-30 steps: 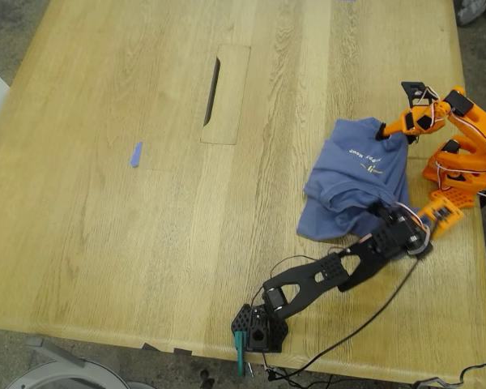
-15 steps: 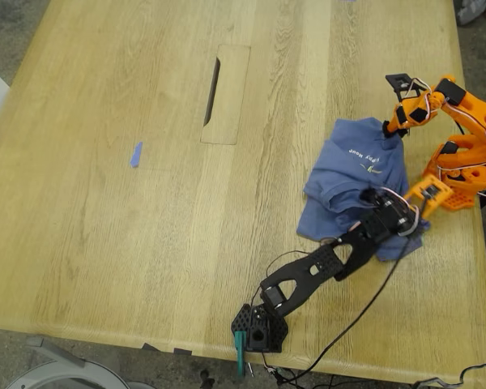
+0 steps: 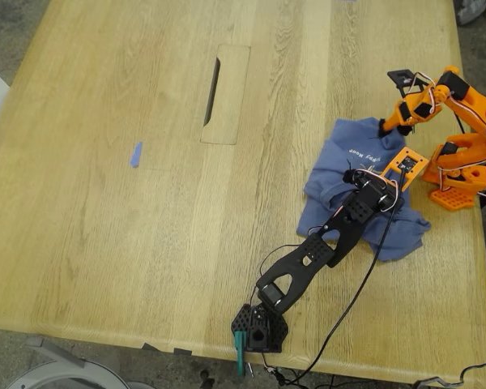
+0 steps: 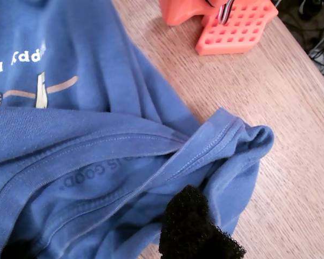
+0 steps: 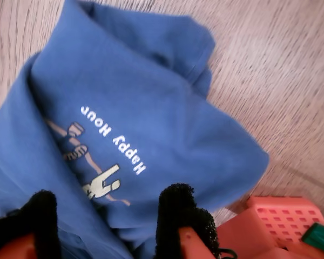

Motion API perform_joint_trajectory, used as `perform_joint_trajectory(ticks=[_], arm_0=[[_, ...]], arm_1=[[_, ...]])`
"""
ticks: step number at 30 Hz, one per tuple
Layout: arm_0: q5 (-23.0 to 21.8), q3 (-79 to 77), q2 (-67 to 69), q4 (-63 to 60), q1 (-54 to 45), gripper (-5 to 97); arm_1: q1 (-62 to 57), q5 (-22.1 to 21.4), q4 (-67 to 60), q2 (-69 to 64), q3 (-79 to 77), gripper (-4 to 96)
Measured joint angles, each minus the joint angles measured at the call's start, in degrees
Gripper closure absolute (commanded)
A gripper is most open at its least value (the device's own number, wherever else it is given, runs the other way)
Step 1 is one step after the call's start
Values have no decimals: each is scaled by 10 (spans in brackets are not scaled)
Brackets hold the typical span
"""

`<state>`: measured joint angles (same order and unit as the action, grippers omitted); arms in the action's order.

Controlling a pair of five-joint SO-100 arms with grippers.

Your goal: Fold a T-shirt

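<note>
Slate-blue T-shirt [image 3: 352, 190] — crumpled, axis unclear

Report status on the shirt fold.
My first pincer low on bunched hem, grip unclear. My second pincer open over the print. T-shirt crumpled, not folded. Only the arms crowd it.

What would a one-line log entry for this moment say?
task: fold T-shirt | state: crumpled on table | my first gripper: at hem, grip unclear | my second gripper: fingers open over chest print

Exterior overhead, far; both wrist views close on T-shirt [image 3: 358, 185].
</note>
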<state>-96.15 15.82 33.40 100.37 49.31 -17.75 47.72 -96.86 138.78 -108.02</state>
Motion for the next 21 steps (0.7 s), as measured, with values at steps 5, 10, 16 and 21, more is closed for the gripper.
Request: perform_joint_trajectory(ticks=[5, 10, 16, 21], arm_0=[[0, 0, 0, -2, -4, 383], [-2, 0, 0, -56, -26, 626], [-34, 0, -7, -154, -78, 908], [-51, 0, -56, -214, -117, 918]], arm_1=[[24, -11, 0, 28, -54, 895], [56, -11, 42, 34, -91, 912], [102, -27, 136, 33, -171, 912], [121, -28, 234, 30, -261, 912]])
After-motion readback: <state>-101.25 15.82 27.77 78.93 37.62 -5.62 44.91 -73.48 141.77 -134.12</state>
